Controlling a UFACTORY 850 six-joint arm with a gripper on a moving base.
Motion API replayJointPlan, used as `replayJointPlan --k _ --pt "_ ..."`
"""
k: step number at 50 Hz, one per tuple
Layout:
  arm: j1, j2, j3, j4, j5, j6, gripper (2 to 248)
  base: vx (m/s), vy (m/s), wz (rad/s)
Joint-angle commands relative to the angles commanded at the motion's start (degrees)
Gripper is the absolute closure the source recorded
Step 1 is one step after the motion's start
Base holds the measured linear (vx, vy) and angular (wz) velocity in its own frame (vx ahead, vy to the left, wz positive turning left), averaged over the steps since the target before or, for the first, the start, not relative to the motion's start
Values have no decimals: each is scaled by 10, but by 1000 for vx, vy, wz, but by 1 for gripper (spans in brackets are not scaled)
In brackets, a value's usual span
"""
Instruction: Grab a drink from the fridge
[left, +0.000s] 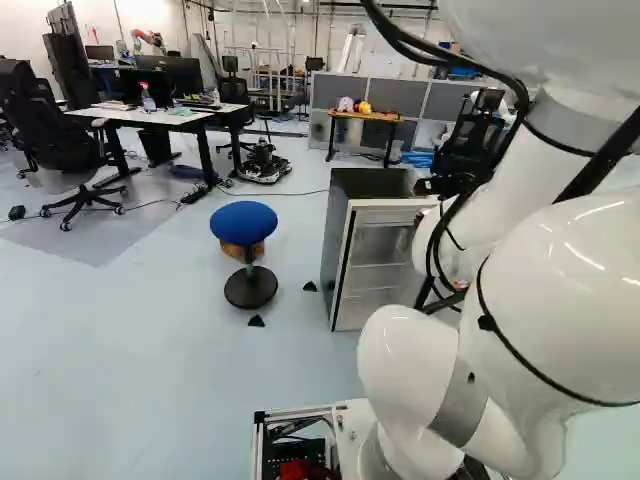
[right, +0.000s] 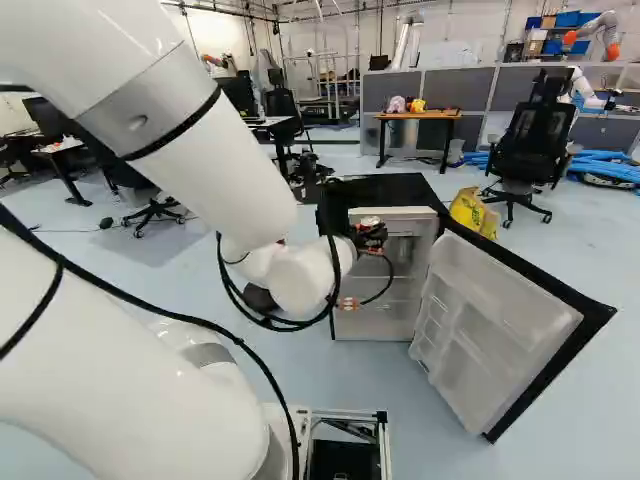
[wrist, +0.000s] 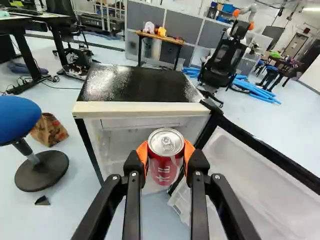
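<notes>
While I hold the gripper (right: 371, 237) just right of centre in the right base view, its fingers are clenched on a red can (wrist: 166, 155), one orange pad against each side, lid up. Beyond the can stands the fridge (right: 385, 188), its door (right: 500, 325) wide open toward the lower right of that view. Left of centre in the left base view, I see a blue stool (left: 244, 222).
</notes>
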Motion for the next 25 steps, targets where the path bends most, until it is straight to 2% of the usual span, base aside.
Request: replayJointPlan --k 25 --pt "38 -37 -69 0 0 0 157 0 0 0"
